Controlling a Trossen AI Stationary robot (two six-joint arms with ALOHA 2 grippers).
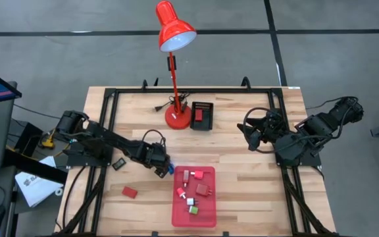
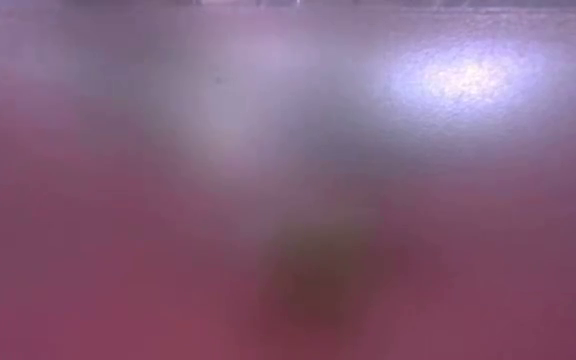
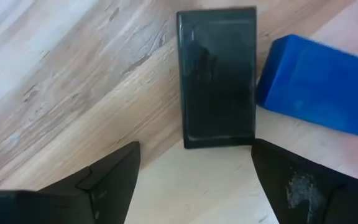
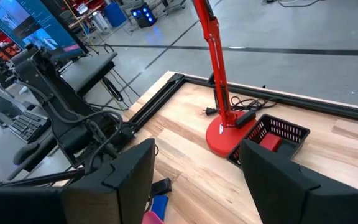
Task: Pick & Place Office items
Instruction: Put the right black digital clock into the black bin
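My left gripper (image 1: 162, 169) (image 3: 194, 155) is open and held low over the table, just left of the red tray (image 1: 206, 217). A flat black piece (image 3: 217, 78) lies on the wood right ahead of its fingertips, with a blue block (image 3: 322, 84) (image 1: 170, 169) beside it. Neither is touched. Several small red, white and green pieces lie in the tray. A red block (image 1: 130, 192) and a small black piece (image 1: 118, 164) lie on the table to the left. My right gripper (image 1: 250, 135) (image 4: 197, 162) is open and waits above the table's right part.
A red desk lamp (image 1: 177, 117) stands at the table's far middle, its cord beside the base. Next to it is a black basket (image 1: 201, 116) (image 4: 272, 134) holding red things. The low view shows only a pink blur. Bare wood lies right of the tray.
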